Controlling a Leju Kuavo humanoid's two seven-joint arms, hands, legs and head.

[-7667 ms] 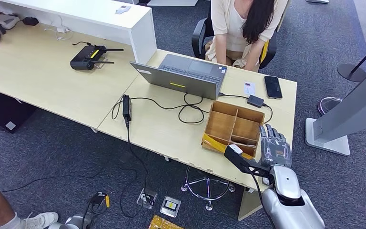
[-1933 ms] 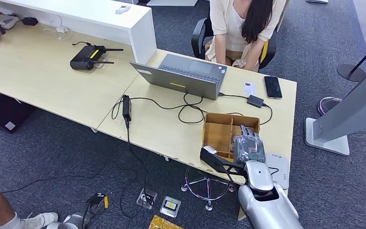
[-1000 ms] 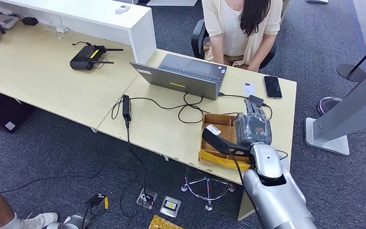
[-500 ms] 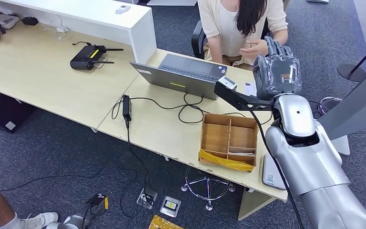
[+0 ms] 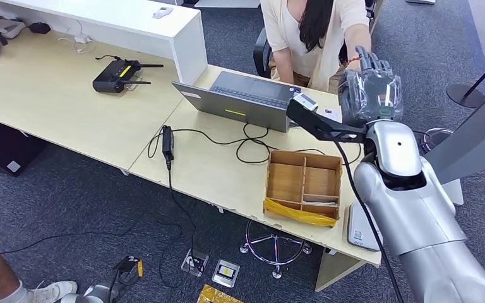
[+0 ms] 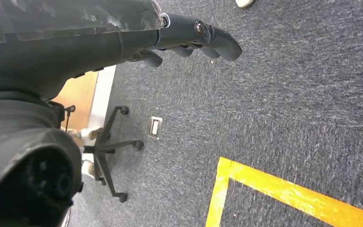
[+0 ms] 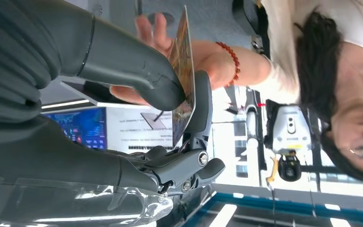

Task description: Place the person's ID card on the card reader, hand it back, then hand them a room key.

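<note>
Grey carpet runs under a long pale desk (image 5: pixel 69 107) that fills the left and middle of the head view. At the upper left sits a black router (image 5: pixel 117 76). Going right, a laptop (image 5: pixel 243 101) stands open, with cables (image 5: pixel 227 139) trailing in front of it. Lower middle is a wooden box (image 5: pixel 303 186) with small sections, and a white reader (image 5: pixel 357 230) peeks out at the desk's lower right corner, partly behind my arm.

My left hand (image 6: pixel 189 40) hangs low over the carpet. Its fingers look loosely stretched out and hold nothing.

My right hand (image 5: pixel 371 88) is raised at the upper right of the head view, up close to the person (image 5: pixel 309 31) in the chair. From here I see just the back of my hand, so the card is hidden.

The right wrist view shows more. My thumb (image 7: pixel 137 71) and a finger are pressed onto a card (image 7: pixel 184 75), one on each flat side. The card shows edge-on, with its long side sticking out past my fingertips. The person's hand (image 7: pixel 156 42) is just beyond that free end, very close to it or touching it; I cannot tell which.

I think this is the handing over. The card points at their hand, so next I should let go once they hold it.
</note>
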